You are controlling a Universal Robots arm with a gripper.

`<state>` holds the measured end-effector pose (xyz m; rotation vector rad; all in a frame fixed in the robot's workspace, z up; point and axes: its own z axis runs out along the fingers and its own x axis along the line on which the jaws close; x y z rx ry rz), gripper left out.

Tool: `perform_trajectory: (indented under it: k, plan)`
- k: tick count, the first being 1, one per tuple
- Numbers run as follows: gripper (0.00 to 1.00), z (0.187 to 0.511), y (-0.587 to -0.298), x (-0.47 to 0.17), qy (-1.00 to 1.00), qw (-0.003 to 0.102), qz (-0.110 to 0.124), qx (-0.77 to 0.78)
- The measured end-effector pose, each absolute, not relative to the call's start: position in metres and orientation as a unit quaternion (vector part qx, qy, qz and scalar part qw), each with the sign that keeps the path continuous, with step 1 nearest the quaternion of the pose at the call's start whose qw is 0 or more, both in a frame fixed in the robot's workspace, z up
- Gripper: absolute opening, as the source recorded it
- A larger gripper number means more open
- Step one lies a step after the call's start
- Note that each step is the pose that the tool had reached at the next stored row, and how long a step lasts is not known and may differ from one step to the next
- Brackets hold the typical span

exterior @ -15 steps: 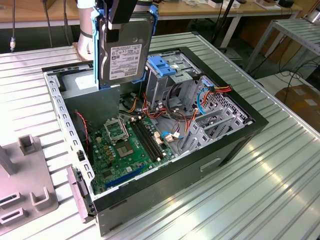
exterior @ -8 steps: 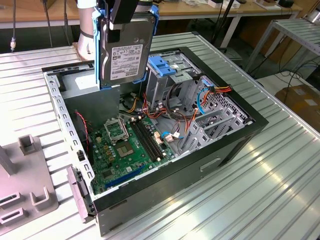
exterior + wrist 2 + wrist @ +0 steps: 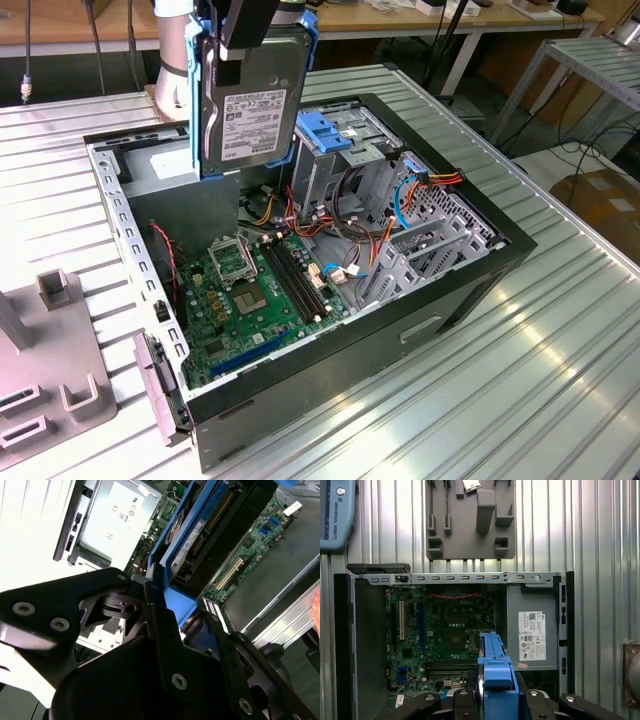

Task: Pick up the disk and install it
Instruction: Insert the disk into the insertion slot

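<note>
Black jaws clamped the flat silver-grey metal disk (image 3: pixel 248 110) upright by its blue plastic rails above the open case (image 3: pixel 470 290); the arm (image 3: pixel 172 60) was cut off above.

1. The computer case (image 3: pixel 400 330) lies open on the desk (image 3: pixel 520 400), across the middle of the exterior view.
2. The motherboard (image 3: pixel 240 300) lies flat on the case floor, lower left of centre.
3. The drive cage (image 3: pixel 335 165) stands inside the case, right of upper centre.
4. The disk (image 3: pixel 245 110) hangs upright in the pincer (image 3: pixel 243 35) at upper centre, above the case, just left of the cage.
5. A metal box (image 3: pixel 155 165) sits in the case's upper left corner, behind the disk.
6. A holder block (image 3: pixel 50 400) rests on the desk at lower left, outside the case.
</note>
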<state>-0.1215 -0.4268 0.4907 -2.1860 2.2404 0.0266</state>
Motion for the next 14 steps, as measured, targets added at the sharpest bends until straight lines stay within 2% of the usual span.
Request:
perform_trajectory:
  k: [14]
  plan:
    - [0.37,0.491,-0.452,-0.12,0.716,0.006,0.008,-0.698]
